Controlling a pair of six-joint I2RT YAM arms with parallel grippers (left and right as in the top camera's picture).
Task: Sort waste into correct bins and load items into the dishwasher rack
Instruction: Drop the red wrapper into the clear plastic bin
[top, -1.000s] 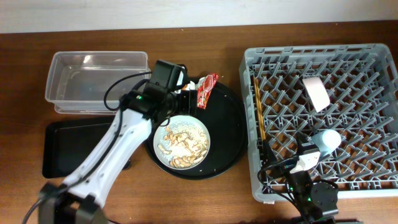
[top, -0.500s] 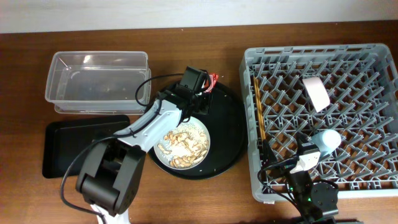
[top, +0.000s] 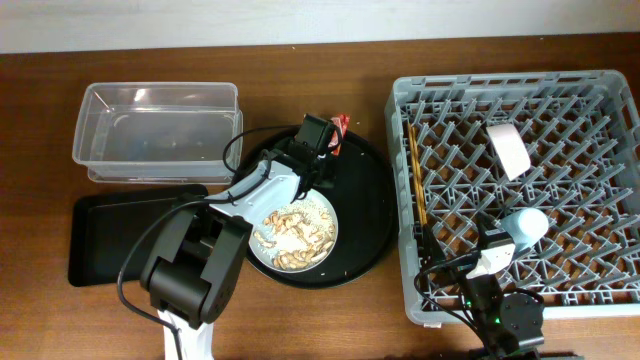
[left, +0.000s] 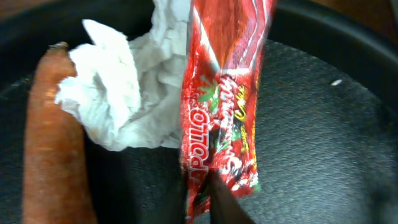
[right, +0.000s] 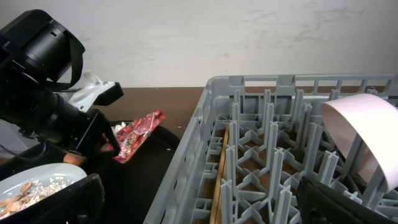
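My left gripper (top: 322, 152) is over the back of the round black tray (top: 368, 215), shut on the lower end of the red snack wrapper (left: 224, 106). Its dark fingertips (left: 229, 205) pinch the wrapper's edge. Left of the wrapper lie the crumpled white tissue (left: 124, 93) and the orange carrot (left: 53, 143). A pale plate (top: 292, 228) with beige food scraps and rice sits on the same tray. In the grey dishwasher rack (top: 600, 100) are the chopsticks (top: 415, 180), white bowl (top: 508, 148) and light-blue cup (top: 525, 225). My right gripper (right: 205, 208) stands wide open at the rack's front left corner, with nothing held.
The clear plastic tub (top: 155, 130) stands at the back left with the shallow black rectangular tray (top: 115, 235) in front of it. The left arm (top: 200, 265) reaches across from the front left. The rack's upright pegs (right: 273, 143) rise just ahead of the right gripper.
My left gripper swung right from near the tub to the wrapper and closed on it, and the wrapper's end has lifted. The right arm has not moved.
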